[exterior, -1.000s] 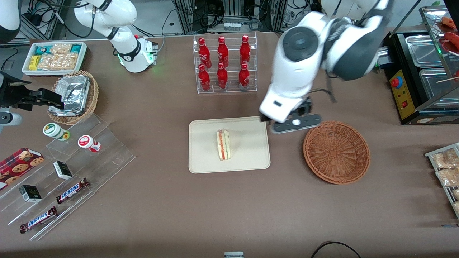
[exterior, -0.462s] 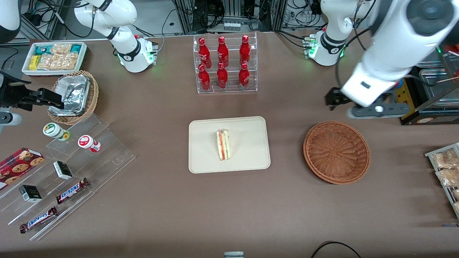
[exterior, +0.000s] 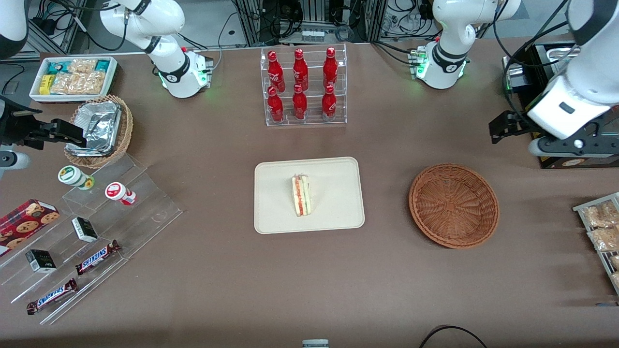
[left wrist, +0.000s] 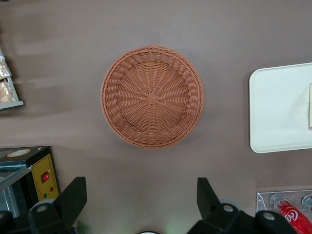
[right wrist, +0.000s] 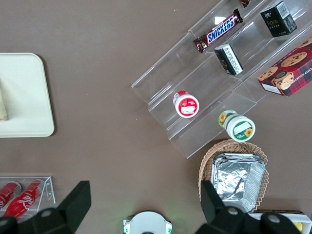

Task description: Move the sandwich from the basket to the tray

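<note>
Sandwich (exterior: 301, 195) sits on the tray (exterior: 338, 217), resting near its middle, with its long axis running toward and away from the front camera and the red-and-green filling edge facing up. That puts the job, by my reading, as good as done: the basket (exterior: 453, 205) lies bare of any food, woven floor showing all the way round in the left wrist view, where it reads as basket (left wrist: 152, 96) with nothing in it. Now the end effector (exterior: 556, 140) hangs high, off toward the working arm's end of the surface, close to the black appliance (exterior: 544, 130) with the red button. Its two dark fingers (left wrist: 73, 197) stand wide apart with nothing between them. From the end effector, the basket lies nearer the front camera, and the tray with the sandwich lies well apart from it, past the basket toward the parked arm's end. So the key relation: sandwich and end effector are far from each other, basket in between, no contact anywhere. Only a sliver of the sandwich (left wrist: 310, 105) shows at the edge of the wrist view, on the tray (left wrist: 278, 112). If any move is left, I'd judge it to be a retreat clear of the work area, not another reach.
</note>
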`<state>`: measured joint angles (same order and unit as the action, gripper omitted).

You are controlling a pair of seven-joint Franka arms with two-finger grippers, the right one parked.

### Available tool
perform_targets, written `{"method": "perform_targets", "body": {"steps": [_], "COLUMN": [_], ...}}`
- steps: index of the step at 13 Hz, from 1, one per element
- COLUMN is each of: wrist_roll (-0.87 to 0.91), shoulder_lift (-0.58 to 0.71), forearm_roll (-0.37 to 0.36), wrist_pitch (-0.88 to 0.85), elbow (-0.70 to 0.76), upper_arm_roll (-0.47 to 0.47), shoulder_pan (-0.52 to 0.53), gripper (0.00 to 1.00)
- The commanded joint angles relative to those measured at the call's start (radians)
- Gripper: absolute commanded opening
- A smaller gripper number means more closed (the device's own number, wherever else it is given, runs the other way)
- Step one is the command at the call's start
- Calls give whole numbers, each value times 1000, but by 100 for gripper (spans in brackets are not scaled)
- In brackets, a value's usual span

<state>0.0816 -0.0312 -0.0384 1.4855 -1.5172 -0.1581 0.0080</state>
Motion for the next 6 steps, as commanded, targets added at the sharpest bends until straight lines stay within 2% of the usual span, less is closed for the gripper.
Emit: {"method": "perform_targets", "body": {"steps": [1, 6], "wrist_roll": [-68, -109], "shoulder_lift": [48, 54], "forearm_roll": [23, 35], "wrist_pitch": [-7, -4], "elbow": [-34, -32], "upper_arm_roll": [38, 77], "shoulder_pan": [-3, -8], "gripper": [100, 100]}}
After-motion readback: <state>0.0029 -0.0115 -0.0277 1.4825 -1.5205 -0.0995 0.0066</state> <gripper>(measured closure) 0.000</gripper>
